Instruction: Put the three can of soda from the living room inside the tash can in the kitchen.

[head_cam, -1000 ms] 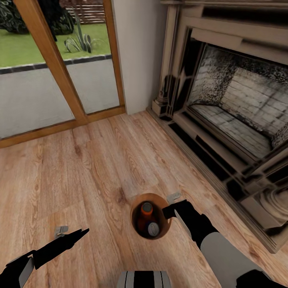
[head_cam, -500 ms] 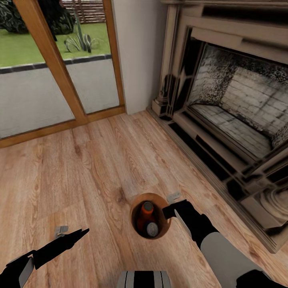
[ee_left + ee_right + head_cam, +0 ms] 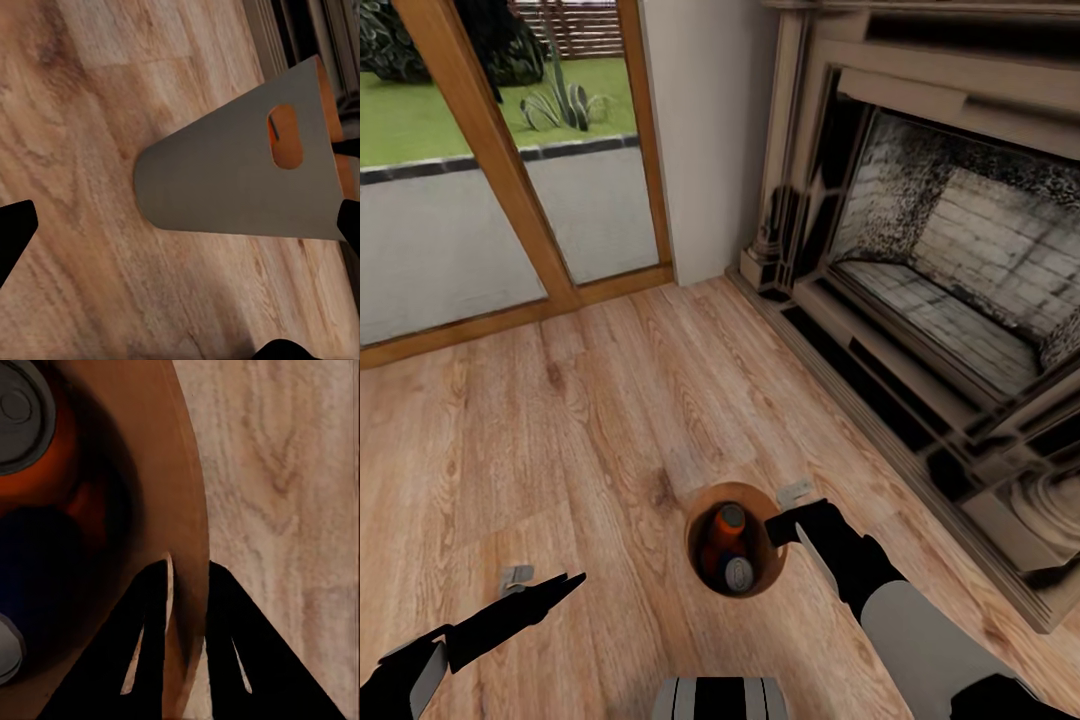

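Grey bin [image 3: 705, 505] with a copper-brown inside holding two visible cans, right end effector [image 3: 788, 525] clamping its rim, left end effector [image 3: 545, 588] wide.

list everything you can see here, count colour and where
trash can: one, grey outside and copper-brown inside, on the wood floor just ahead of the robot, its rim pinched by the right claw
soda cans: two tops show inside the bin, one orange and one with a grey top; a dark blue shape beside them in the right wrist view may be a third
floor: light wood planks
fireplace: one, grey-beige surround, brick inside, to the right
glass door: wood-framed, far left, lawn outside
left claw: black, open, low over the floor, holding nothing
right claw: black, shut on the bin's rim
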You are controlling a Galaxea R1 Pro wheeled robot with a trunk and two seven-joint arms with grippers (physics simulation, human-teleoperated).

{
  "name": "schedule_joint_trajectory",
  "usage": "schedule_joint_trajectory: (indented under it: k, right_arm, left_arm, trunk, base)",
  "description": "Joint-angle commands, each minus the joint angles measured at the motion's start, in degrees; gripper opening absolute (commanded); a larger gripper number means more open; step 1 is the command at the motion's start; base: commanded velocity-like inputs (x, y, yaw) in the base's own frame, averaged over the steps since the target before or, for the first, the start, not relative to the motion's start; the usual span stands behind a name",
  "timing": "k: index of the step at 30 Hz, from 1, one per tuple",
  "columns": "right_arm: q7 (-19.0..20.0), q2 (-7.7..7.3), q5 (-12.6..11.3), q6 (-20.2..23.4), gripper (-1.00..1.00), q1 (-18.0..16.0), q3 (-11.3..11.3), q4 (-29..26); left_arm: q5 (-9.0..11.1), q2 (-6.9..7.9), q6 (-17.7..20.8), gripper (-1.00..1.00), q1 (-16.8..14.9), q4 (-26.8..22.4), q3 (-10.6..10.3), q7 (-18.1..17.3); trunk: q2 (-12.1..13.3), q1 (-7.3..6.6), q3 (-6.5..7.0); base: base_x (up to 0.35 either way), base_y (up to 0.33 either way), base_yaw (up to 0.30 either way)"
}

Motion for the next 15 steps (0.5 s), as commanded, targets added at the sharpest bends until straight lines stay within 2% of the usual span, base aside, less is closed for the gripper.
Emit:
schedule_joint_trajectory:
  k: [1, 6, 15]
  right_arm:
    - [1.3, -0.01, 0.5, 0.0, -1.00, 0.1, -0.3, 0.1]
    - [1.3, -0.01, 0.5, 0.0, -1.00, 0.1, -0.3, 0.1]
    - [1.3, -0.01, 0.5, -0.1, -1.00, 0.1, -0.3, 0.1]
  left_arm:
    - [0.0, -0.01, 0.0, 1.00, 0.0, 0.0, -0.1, 0.0]
    - [0.0, -0.05, 0.0, 1.00, 0.0, 0.0, -0.2, 0.0]
    - [0.0, -0.06, 0.0, 1.00, 0.0, 0.0, -0.2, 0.0]
  trunk:
    - [0.0, 0.17, -0.01]
    - [-1.2, 0.82, -0.55]
    - [-1.2, 0.82, -0.55]
  base:
    - [0.000, 0.000, 0.000]
    - [0.000, 0.000, 0.000]
    - [0.000, 0.000, 0.000]
